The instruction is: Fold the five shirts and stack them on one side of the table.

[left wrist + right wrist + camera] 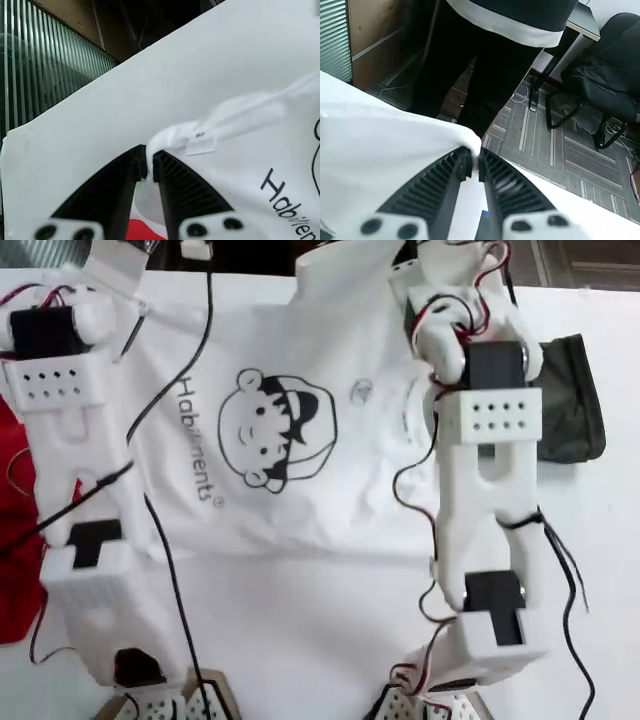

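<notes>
White printed shirt (290, 510) spread at centre, unfolded; left gripper (150, 167) and right gripper (474, 165) each pinching its 12 o'clock edge. Dark shirt (578, 400) at 3 o'clock (probably folded); red shirt (12, 540) at 9 o'clock pending.

A white shirt (300, 510) with a black cartoon face and lettering lay spread print-up, its far edge bunched and lifted at two spots. A dark folded shirt (575, 390) lay just right of it, and a red shirt (15, 570) just left of it.
</notes>
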